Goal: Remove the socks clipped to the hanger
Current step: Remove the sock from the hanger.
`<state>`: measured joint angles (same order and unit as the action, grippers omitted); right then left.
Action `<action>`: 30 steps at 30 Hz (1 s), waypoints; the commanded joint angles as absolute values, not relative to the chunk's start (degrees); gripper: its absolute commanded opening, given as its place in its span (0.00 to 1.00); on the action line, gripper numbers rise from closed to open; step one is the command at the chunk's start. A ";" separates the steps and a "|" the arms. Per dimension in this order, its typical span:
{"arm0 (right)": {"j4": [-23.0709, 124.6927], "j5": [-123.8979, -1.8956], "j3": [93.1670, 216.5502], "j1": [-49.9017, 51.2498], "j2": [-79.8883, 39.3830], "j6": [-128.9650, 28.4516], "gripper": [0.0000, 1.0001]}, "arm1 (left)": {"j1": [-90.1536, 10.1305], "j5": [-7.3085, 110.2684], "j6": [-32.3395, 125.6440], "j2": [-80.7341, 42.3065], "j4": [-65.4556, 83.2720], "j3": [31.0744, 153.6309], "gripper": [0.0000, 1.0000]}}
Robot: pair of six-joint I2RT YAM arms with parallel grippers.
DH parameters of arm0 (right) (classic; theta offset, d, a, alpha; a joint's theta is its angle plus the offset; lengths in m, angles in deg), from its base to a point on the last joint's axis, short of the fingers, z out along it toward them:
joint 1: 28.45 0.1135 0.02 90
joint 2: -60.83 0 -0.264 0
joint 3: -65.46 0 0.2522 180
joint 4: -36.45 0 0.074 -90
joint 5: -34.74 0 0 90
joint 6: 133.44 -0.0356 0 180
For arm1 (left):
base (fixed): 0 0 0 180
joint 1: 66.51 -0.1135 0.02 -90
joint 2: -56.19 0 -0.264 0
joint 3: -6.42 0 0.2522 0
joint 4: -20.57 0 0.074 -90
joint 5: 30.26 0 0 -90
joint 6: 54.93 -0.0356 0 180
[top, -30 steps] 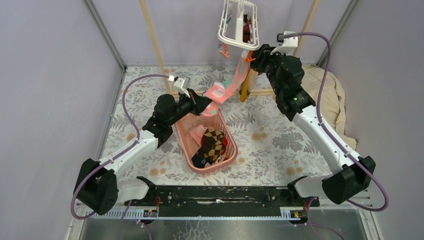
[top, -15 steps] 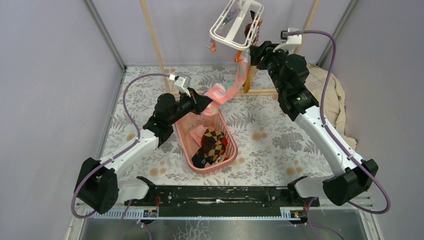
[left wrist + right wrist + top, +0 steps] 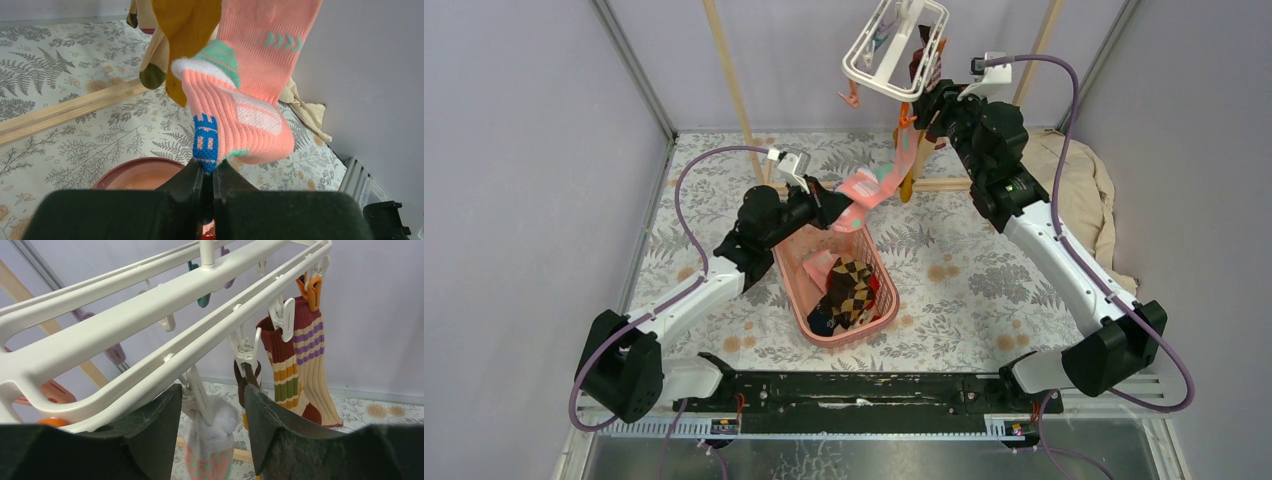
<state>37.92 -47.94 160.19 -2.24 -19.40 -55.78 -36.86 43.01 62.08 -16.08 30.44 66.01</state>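
- Our left gripper (image 3: 830,212) hangs over the middle of the table, a little left of centre. Its jaws are pinched together on the cuff end of the pink sock (image 3: 250,100).
- Right at that pinch the sock has a blue patch (image 3: 205,142) with pink marks, which we cannot read as letters. Teal chevrons sit higher up the sock.
- The pink basket (image 3: 792,290) stands just under the left gripper, toward the near edge. An argyle sock (image 3: 852,285) lies in it among others.
- A mustard sock (image 3: 185,30) dangles just beside the pink one, in front of the wooden rail (image 3: 65,112).
- The hanger (image 3: 125,310) hangs tilted in the air above the far edge.
- Our right gripper (image 3: 210,410) is up under the hanger with its jaws apart, one on each side of the white clip (image 3: 192,390). That clip bites the pink sock's white toe.
- Two striped socks (image 3: 282,365) are clipped further right on the hanger, one by an orange clip (image 3: 312,287).
- A beige cloth (image 3: 1079,200) lies bunched against the right edge.
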 commanded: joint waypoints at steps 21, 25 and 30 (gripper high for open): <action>31.71 -51.00 157.12 -0.69 -14.89 -55.13 0.56 | -35.58 43.17 60.74 -16.94 34.27 68.26 0.00; 31.31 -51.34 155.65 -0.68 -13.69 -54.91 0.56 | -35.57 43.41 60.61 -16.92 34.23 68.28 0.00; 31.41 -51.66 156.18 -0.75 -14.43 -54.45 0.57 | -35.49 43.04 60.74 -17.06 34.15 68.42 0.00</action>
<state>34.38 -50.44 155.41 -1.38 -15.27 -55.65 -35.83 43.03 61.84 -16.82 30.60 66.25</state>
